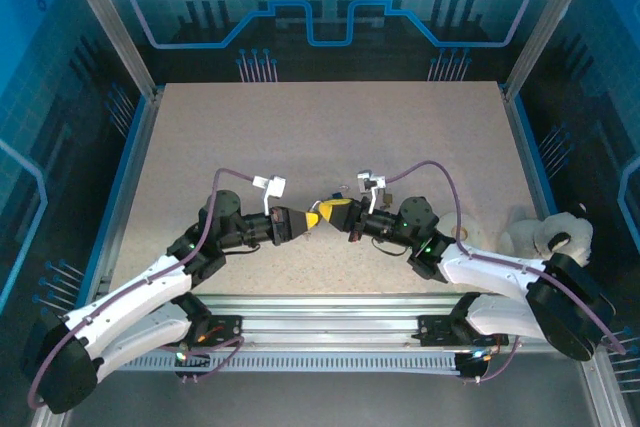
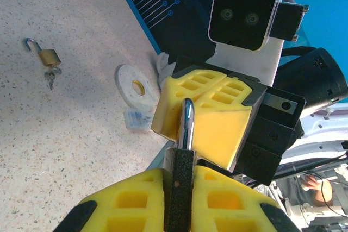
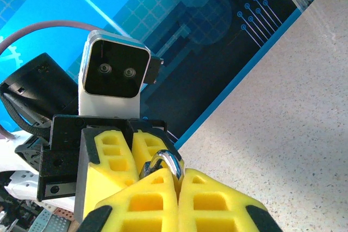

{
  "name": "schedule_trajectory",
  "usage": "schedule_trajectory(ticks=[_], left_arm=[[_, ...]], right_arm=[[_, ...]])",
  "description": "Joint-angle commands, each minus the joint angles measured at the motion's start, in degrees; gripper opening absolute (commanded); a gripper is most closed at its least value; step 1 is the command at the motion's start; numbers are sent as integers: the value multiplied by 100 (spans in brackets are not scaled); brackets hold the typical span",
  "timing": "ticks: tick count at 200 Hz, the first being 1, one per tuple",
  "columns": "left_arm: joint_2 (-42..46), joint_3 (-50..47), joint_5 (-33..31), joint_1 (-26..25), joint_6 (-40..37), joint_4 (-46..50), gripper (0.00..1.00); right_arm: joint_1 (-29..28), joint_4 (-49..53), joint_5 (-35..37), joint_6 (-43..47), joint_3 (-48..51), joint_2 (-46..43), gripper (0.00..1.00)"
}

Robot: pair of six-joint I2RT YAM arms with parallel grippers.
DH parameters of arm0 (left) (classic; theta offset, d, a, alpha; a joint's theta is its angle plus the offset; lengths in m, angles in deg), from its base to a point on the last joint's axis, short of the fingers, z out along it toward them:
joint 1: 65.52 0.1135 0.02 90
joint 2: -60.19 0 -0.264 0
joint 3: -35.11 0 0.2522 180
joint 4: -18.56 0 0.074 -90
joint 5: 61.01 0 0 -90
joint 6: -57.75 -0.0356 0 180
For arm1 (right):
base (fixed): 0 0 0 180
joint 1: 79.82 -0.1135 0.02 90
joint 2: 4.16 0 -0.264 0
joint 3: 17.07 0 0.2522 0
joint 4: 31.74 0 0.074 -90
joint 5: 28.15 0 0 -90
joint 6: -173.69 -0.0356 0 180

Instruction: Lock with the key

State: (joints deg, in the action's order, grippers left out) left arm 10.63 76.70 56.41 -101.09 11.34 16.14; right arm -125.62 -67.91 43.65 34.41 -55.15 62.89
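The two grippers meet tip to tip at the middle of the table point(image 1: 320, 127), towards its near edge. The left gripper point(image 1: 308, 220) pinches a dark padlock point(image 2: 182, 188) by its body. The right gripper point(image 1: 333, 215), fingers pressed together, touches its shackle point(image 2: 187, 123) (chrome, arched). On the far side lies a brass padlock point(image 2: 50, 57), hasp open, with a key point(image 2: 52, 80) at its base.

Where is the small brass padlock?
The brass padlock lies on the table, upper left in the left wrist view, keys attached, left of a white tape roll.
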Motion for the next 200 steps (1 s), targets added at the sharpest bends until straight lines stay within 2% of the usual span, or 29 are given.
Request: schedule_trajectory(ticks=[1, 20, 45, 85, 120, 153, 164, 200], left_arm=[[-79, 313, -556, 113, 32, -1170, 0], [-55, 420, -527, 112, -92, -918, 0], [46, 468, -575, 116, -210, -626, 16], [103, 477, -591, 114, -272, -473, 32], [99, 499, -580, 122, -312, -459, 44], [234, 427, -639, 189, -384, -241, 51], [340, 367, -720, 200, -442, -80, 53], [722, -77, -945, 277, -390, -40, 66]], right_arm=[[-558, 751, -1299, 332, 45, -117, 0], [-434, 875, -1302, 371, -2, -263, 0], [-168, 937, -1390, 299, -29, -391, 0], [129, 941, -1543, 169, -116, -541, 0], [360, 872, -1652, -11, -169, -591, 0], [599, 1077, -1645, -131, -305, -655, 0], [720, 1253, -1627, -141, -397, -667, 0], [1274, 1491, -1602, -539, -693, -460, 0]])
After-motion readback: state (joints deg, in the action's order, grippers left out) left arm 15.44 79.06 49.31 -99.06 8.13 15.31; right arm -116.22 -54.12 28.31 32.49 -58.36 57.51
